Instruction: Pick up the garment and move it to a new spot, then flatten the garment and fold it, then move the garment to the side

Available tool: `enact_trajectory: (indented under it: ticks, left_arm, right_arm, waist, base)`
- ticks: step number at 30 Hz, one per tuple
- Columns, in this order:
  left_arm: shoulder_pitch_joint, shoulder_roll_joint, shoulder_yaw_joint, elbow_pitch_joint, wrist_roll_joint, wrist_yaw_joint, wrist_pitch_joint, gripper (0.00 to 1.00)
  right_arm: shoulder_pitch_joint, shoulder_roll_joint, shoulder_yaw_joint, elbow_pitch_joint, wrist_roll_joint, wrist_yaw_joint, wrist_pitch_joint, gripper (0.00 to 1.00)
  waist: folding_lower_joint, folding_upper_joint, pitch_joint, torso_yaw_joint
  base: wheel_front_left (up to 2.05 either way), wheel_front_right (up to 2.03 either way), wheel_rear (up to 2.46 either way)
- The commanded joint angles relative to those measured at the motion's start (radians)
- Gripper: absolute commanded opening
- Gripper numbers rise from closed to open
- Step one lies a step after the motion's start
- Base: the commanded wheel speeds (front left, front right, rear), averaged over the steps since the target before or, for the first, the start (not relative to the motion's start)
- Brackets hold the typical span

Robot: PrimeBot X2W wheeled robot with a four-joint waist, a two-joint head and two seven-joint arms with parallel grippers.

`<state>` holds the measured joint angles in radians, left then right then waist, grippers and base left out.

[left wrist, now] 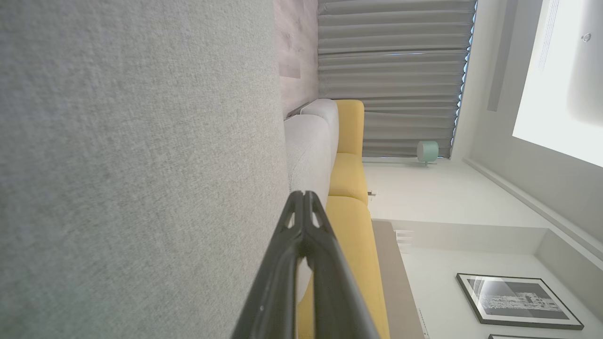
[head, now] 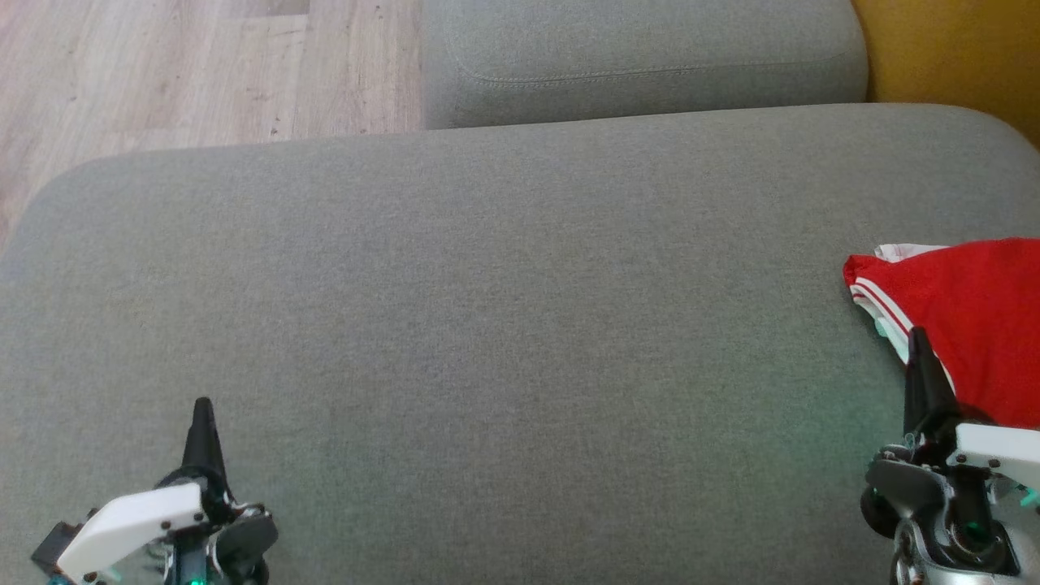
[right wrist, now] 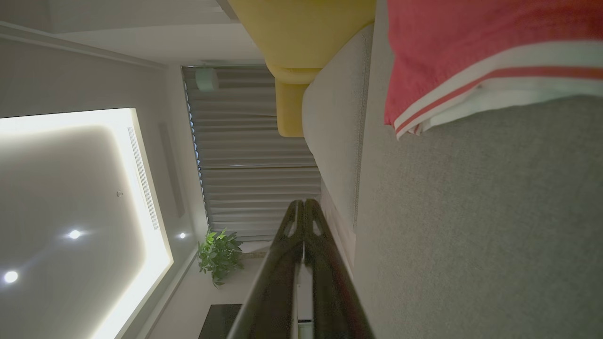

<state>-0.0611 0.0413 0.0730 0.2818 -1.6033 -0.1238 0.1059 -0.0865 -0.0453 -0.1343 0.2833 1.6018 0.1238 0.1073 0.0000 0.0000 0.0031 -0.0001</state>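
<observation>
Red garment, right edge of cushion: likely soft, light, limp; pinch at striped sleeve edge; left gripper, right gripper: jaws together.

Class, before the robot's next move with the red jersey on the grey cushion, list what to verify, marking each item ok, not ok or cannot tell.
1. Left gripper shut and empty: ok.
2. Right gripper shut and empty: ok.
3. Right gripper apart from the red jersey: ok, grey cushion shows between them in the right wrist view.
4. Whole jersey in the head view: not ok, the right edge cuts it.
5. Jersey folded flat: cannot tell.
</observation>
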Motion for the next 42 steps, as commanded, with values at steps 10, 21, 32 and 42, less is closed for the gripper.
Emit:
enact_trajectory:
  ticks: [10,21,32,42]
  left_arm:
    - [-0.047,0.009,0.041,-0.036,-0.006,-0.007,0.007,0.0]
    - [-0.047,0.009,0.041,-0.036,-0.006,-0.007,0.007,0.0]
    - [-0.047,0.009,0.041,-0.036,-0.006,-0.007,0.007,0.0]
    - [-0.047,0.009,0.041,-0.037,-0.006,-0.007,0.007,0.0]
  right_arm:
    - [-0.021,-0.005,0.02,-0.039,0.007,0.007,0.006,0.0]
    - [-0.021,-0.005,0.021,-0.039,0.007,0.007,0.006,0.0]
    - [-0.021,-0.005,0.021,-0.039,0.007,0.007,0.006,0.0]
    - [-0.021,-0.005,0.021,-0.039,0.007,0.007,0.006,0.0]
  waist:
    - [0.0,0.0,0.0,0.0]
    - [0.0,0.0,0.0,0.0]
    - [0.0,0.0,0.0,0.0]
    - [0.0,0.0,0.0,0.0]
  base:
    - [0.0,0.0,0.0]
    - [0.0,0.0,0.0]
    - [0.0,0.0,0.0]
    - [0.0,0.0,0.0]
